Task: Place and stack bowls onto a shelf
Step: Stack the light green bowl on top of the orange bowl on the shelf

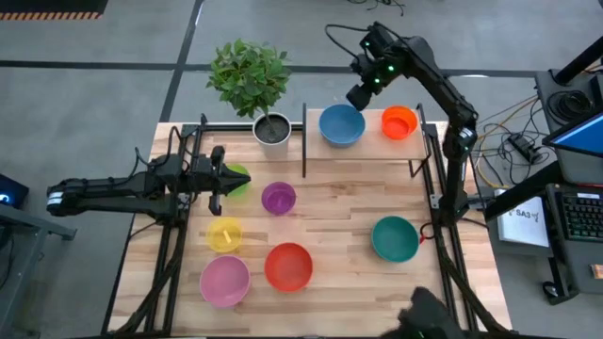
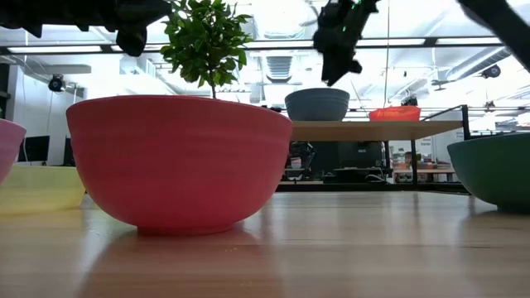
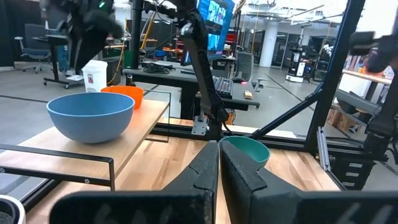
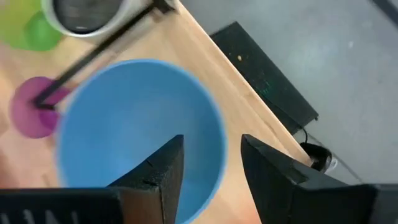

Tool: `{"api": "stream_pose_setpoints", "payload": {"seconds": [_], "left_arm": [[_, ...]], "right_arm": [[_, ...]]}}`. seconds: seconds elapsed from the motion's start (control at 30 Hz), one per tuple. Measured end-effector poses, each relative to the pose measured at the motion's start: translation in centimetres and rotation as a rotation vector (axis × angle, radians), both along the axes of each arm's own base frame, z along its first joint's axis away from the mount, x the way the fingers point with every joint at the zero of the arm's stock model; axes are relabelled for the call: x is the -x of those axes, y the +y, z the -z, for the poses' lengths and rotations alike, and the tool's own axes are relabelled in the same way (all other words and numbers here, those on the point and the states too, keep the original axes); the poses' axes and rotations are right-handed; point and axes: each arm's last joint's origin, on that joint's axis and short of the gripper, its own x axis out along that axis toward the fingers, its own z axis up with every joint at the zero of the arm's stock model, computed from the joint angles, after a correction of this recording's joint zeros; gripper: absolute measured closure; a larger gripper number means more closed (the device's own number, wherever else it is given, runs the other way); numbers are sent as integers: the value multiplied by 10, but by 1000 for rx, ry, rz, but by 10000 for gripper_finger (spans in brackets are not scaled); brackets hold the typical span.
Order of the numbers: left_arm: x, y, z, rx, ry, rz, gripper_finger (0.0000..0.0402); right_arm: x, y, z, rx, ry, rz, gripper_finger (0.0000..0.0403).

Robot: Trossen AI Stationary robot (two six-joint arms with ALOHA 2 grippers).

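On my screens, the blue bowl [image 1: 341,124] and orange bowl [image 1: 399,121] sit side by side on the shelf [image 1: 367,151]. My right gripper [image 1: 362,92] hangs just above the blue bowl's far rim, fingers parted, holding nothing. My left gripper [image 1: 226,177] hovers over the lime green bowl [image 1: 238,179], fingers pressed together, empty.

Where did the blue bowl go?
In the high view the blue bowl sits on the shelf at the table's far side, beside the orange bowl, with the right tool hovering open above it.
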Motion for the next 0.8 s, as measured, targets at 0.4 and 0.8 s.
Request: {"api": "stream_pose_setpoints", "payload": {"seconds": [0.4, 0.8], "left_arm": [[0, 0, 0, 60, -4, 2, 402], [-7, 1, 7, 185, 43, 2, 402]], "right_arm": [[5, 123, -32, 177, -225, -287, 298], [42, 224, 39, 161, -533, -462, 331]]}}
